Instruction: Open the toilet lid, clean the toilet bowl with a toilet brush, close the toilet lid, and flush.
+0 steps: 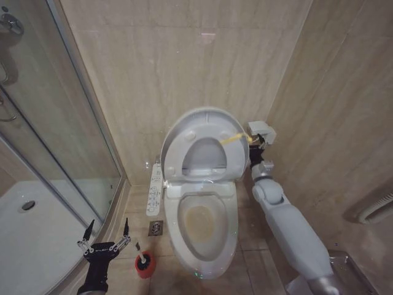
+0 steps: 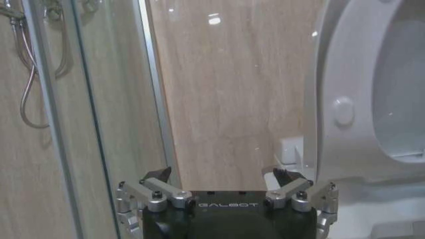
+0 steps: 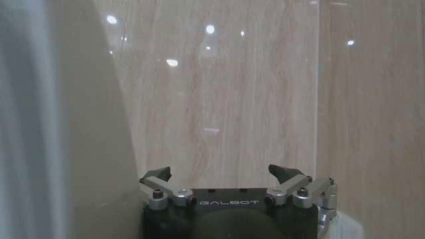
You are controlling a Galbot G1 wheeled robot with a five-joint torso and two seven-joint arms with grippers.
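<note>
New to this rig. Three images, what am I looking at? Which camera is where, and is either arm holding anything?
It is a wheeled robot with two arms in a bathroom. The wide picture comes from its head camera, looking down at the toilet bowl; the toilet lid stands raised against the wall. The other two pictures come from cameras on each wrist. The left gripper hovers low with its jaws open and empty, to the left of the toilet brush, which sits in its red holder on the floor. The right gripper is up beside the lid's yellow strap, jaws open and empty in its wrist view. A shower tray lies to the left.
</note>
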